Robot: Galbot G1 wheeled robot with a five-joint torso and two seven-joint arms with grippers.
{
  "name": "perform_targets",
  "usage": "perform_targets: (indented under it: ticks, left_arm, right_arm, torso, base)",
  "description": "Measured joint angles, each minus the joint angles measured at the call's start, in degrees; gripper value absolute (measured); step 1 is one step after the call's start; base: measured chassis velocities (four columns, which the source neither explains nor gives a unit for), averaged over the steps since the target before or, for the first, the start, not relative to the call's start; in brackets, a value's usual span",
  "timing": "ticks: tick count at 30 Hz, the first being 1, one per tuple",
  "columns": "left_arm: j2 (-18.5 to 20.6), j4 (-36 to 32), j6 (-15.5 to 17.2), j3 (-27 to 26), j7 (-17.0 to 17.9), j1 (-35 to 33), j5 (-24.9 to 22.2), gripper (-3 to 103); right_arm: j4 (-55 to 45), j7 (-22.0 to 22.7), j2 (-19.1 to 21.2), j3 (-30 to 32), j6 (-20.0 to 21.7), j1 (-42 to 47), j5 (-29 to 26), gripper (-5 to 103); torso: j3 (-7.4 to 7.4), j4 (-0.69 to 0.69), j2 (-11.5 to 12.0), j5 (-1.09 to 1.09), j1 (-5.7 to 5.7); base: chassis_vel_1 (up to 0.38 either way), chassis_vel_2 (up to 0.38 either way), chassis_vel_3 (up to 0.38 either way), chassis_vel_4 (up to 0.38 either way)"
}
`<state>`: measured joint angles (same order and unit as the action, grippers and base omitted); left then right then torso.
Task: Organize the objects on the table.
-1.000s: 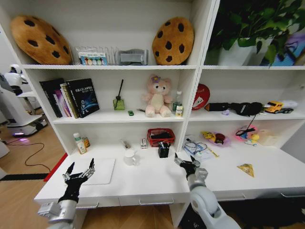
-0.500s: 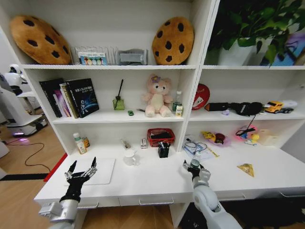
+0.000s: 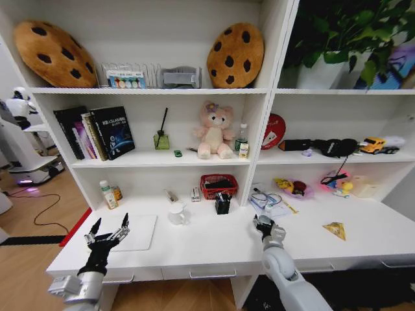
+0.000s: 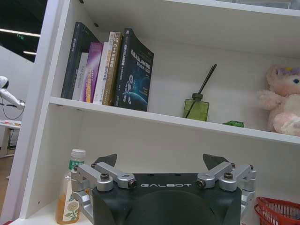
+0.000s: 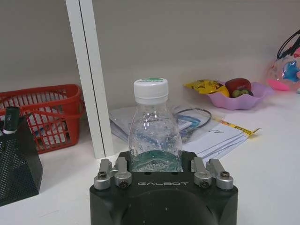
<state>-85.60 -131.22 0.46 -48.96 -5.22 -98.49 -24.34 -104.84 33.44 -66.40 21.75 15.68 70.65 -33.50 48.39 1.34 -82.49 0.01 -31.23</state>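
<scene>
On the white table (image 3: 214, 249), my right gripper (image 3: 264, 224) is closing around a small clear bottle (image 5: 153, 125) with a white cap, upright between the jaws (image 5: 158, 165). Just beyond it lie papers with a coiled cable (image 5: 206, 131). My left gripper (image 3: 107, 232) hovers open over the near edge of the thin white board (image 3: 133, 232), its fingers (image 4: 108, 160) spread wide. A white mug (image 3: 176, 213) and a black pen holder (image 3: 223, 204) stand mid-table. A white-capped bottle and a jar sit at the back left.
A red basket (image 3: 218, 185) stands behind the pen holder, by the shelf divider (image 5: 91, 79). A purple bowl of snacks (image 3: 295, 188) and a yellow triangle (image 3: 335, 228) lie to the right. The shelf above holds books (image 4: 110, 70), a tiny green toy car (image 3: 177, 153) and a plush bear (image 3: 213, 130).
My right gripper has moved rightward and forward across the table and is closing on the clear bottle. The left arm has barely shifted.
</scene>
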Motion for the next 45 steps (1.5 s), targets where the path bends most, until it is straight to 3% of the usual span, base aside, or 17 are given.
perform_targets:
  ticks: [6, 12, 25, 28, 29, 30, 32, 36, 38, 39, 41, 45]
  left_arm:
    - [-0.1, -0.5, 0.0, 0.0, 0.1, -0.2, 0.1, 100]
    - [-0.7, -0.8, 0.0, 0.3, 0.1, -0.4, 0.6, 100]
    - [-0.7, -1.6, 0.1, -0.1, 0.1, -1.0, 0.5, 100]
    - [-0.6, -1.8, 0.1, -0.8, 0.1, -1.1, -0.2, 100]
    - [-0.5, -1.8, 0.1, -1.6, 0.0, -1.3, -1.1, 100]
    - [-0.5, -1.8, 0.1, -1.6, 0.0, -1.3, -1.1, 100]
    - [-0.3, -1.4, 0.0, -2.6, -0.3, -1.1, -1.6, 100]
    - [-0.4, -1.2, 0.0, -3.0, -0.4, -0.9, -2.1, 100]
    - [-0.5, -1.2, -0.1, -3.0, -0.4, -0.7, -2.4, 100]
    - [-0.5, -1.2, -0.1, -3.0, -0.4, -0.7, -2.4, 100]
    - [-0.5, -1.2, -0.1, -3.2, -0.4, -0.7, -2.8, 100]
    - [-0.5, -1.2, -0.1, -3.6, -0.5, -0.6, -3.4, 100]
  right_arm:
    - [-4.5, -1.4, 1.4, 0.6, -0.3, 1.5, 1.1, 37]
    - [-7.1, -1.5, 2.0, 1.1, 0.1, 3.0, 1.3, 25]
    - [-13.1, 0.5, 4.2, 2.1, 1.9, 7.7, -0.8, 25]
    - [-20.5, 1.6, 7.2, 5.0, 5.7, 16.9, -6.4, 25]
    - [-23.6, 1.1, 8.5, 8.1, 7.6, 23.7, -8.1, 25]
    - [-23.6, 1.1, 8.5, 8.1, 7.6, 23.7, -8.1, 25]
    - [-25.5, -0.9, 10.3, 12.0, 9.6, 31.1, -9.5, 25]
    - [-24.5, -3.9, 11.3, 13.4, 10.1, 36.4, -8.6, 25]
    - [-21.2, -9.3, 10.4, 12.6, 10.1, 39.2, -3.2, 25]
    - [-21.2, -9.3, 10.4, 12.6, 10.1, 39.2, -3.2, 25]
    - [-18.6, -16.2, 8.4, 11.0, 10.5, 41.8, 2.2, 25]
    - [-16.1, -19.1, 5.9, 9.2, 11.7, 42.5, 4.5, 25]
  torso:
    - [0.0, 0.0, 0.0, -0.01, 0.0]
    - [0.0, 0.0, 0.0, -0.01, 0.0]
    - [-0.01, -0.02, 0.0, -0.01, 0.0]
    - [-0.01, 0.0, 0.0, -0.01, 0.0]
    - [-0.01, 0.02, 0.0, 0.0, 0.01]
    - [-0.01, 0.02, 0.0, 0.0, 0.01]
    - [-0.02, 0.02, 0.0, -0.02, 0.01]
    - [-0.02, 0.03, 0.0, 0.02, 0.02]
    - [-0.01, -0.02, 0.0, 0.0, 0.01]
    - [-0.01, -0.02, 0.0, 0.0, 0.01]
    - [-0.01, 0.0, 0.0, 0.01, 0.0]
    - [-0.01, 0.01, 0.0, -0.01, 0.0]
  base:
    - [0.0, 0.0, 0.0, 0.0]
    - [0.0, 0.0, 0.0, 0.0]
    - [0.0, 0.0, 0.0, 0.0]
    - [0.0, 0.0, 0.0, 0.0]
    - [0.0, 0.0, 0.0, 0.0]
    - [0.0, 0.0, 0.0, 0.0]
    - [0.0, 0.0, 0.0, 0.0]
    - [0.0, 0.0, 0.0, 0.0]
    - [0.0, 0.0, 0.0, 0.0]
    - [0.0, 0.0, 0.0, 0.0]
    - [0.0, 0.0, 0.0, 0.0]
    - [0.0, 0.0, 0.0, 0.0]
